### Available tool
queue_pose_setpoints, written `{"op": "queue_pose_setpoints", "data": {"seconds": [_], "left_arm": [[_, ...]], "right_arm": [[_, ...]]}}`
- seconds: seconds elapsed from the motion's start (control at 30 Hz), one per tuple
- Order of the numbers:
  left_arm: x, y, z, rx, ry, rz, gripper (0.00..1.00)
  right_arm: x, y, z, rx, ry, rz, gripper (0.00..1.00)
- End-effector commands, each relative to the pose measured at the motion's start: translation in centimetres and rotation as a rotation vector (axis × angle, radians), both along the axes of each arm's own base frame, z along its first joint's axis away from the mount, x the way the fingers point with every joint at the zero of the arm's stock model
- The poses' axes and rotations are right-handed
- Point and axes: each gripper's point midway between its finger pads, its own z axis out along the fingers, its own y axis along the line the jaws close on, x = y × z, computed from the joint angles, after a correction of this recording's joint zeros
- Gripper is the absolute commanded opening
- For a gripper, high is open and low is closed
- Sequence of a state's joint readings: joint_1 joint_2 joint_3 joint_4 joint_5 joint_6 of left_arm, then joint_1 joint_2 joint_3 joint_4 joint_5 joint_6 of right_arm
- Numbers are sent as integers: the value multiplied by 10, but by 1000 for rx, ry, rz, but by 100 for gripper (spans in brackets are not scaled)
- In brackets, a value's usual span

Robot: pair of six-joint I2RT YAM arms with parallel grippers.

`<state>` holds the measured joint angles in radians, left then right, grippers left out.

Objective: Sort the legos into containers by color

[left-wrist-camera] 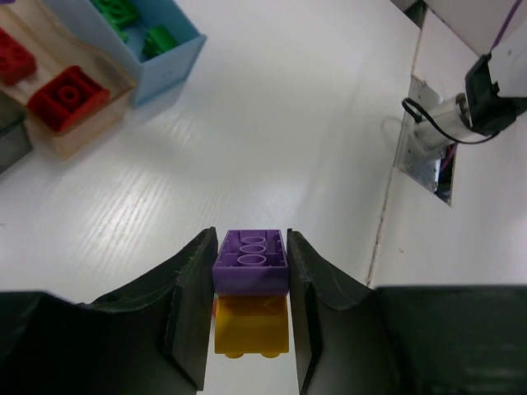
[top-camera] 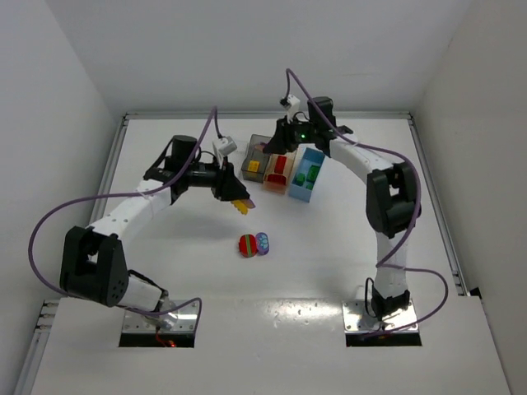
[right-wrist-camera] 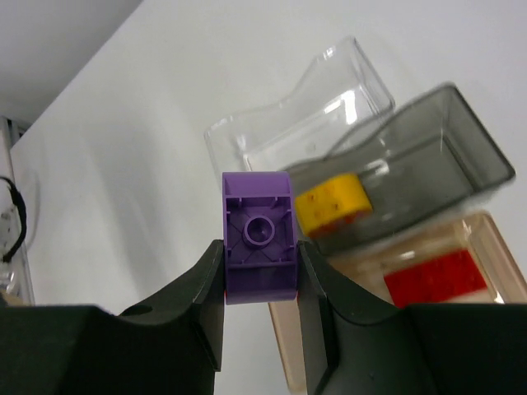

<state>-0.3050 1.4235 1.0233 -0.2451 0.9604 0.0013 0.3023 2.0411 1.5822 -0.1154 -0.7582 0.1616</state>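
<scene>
My left gripper (left-wrist-camera: 250, 247) is shut on a purple brick (left-wrist-camera: 250, 262) stacked on a yellow brick (left-wrist-camera: 251, 325), held above the table left of the bins (top-camera: 240, 203). My right gripper (right-wrist-camera: 260, 255) is shut on a purple brick (right-wrist-camera: 259, 239), over the bins' far left end (top-camera: 278, 140). Below it lie the clear bin (right-wrist-camera: 288, 123), the dark grey bin (right-wrist-camera: 461, 140) with a yellow brick (right-wrist-camera: 333, 204), and the tan bin (right-wrist-camera: 494, 234) with a red brick (right-wrist-camera: 432, 276). The light blue bin (left-wrist-camera: 169, 70) holds green bricks (left-wrist-camera: 156, 37).
A red round-topped lego (top-camera: 248, 245) and a blue-purple round one (top-camera: 262, 242) lie together on the table in front of the bins. The bins stand in a row (top-camera: 306, 174) at the back centre. White walls ring the table.
</scene>
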Motion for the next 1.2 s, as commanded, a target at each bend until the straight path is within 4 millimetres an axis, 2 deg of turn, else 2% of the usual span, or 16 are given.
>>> {"op": "queue_pose_setpoints", "data": {"seconds": [0.0, 0.07, 0.2, 0.33, 0.4, 0.43, 0.5, 0.57, 0.77, 0.83, 0.87, 0.9, 1.0, 1.03, 1.13, 1.17], "left_arm": [[9, 14, 28, -43, -68, 56, 0], [12, 23, 27, -48, -43, 93, 0], [23, 35, 30, -57, -44, 144, 0], [32, 46, 34, -73, -45, 181, 0], [34, 50, 34, -75, -37, 196, 0], [36, 54, 34, -75, -37, 208, 0], [37, 58, 37, -77, -47, 219, 0], [38, 61, 37, -79, -39, 231, 0], [42, 67, 42, -85, -50, 254, 0], [44, 71, 42, -85, -50, 265, 0], [45, 71, 46, -92, -58, 268, 0], [46, 71, 47, -92, -58, 268, 0], [50, 73, 47, -101, -51, 282, 0], [53, 77, 47, -103, -48, 303, 0], [58, 79, 47, -123, -32, 324, 0], [58, 78, 49, -128, -34, 326, 0]], "right_arm": [[26, 34, 34, 73, -97, -10, 0], [32, 51, 33, 88, -97, 7, 0], [20, 89, 24, 108, -85, 74, 0], [15, 113, 10, 106, -73, 112, 0], [15, 119, 5, 105, -70, 121, 0], [16, 119, -6, 94, -46, 121, 0], [13, 126, -6, 96, -50, 132, 0], [12, 131, -17, 90, -35, 140, 0], [15, 130, -40, 60, -7, 124, 0], [15, 129, -40, 57, -17, 128, 1], [13, 130, -40, 62, -15, 138, 9], [13, 130, -45, 58, -6, 137, 33], [9, 131, -44, 70, 0, 163, 61], [6, 132, -36, 84, 2, 175, 63], [1, 133, -39, 96, 12, 191, 64], [1, 134, -31, 108, -4, 200, 66]]}}
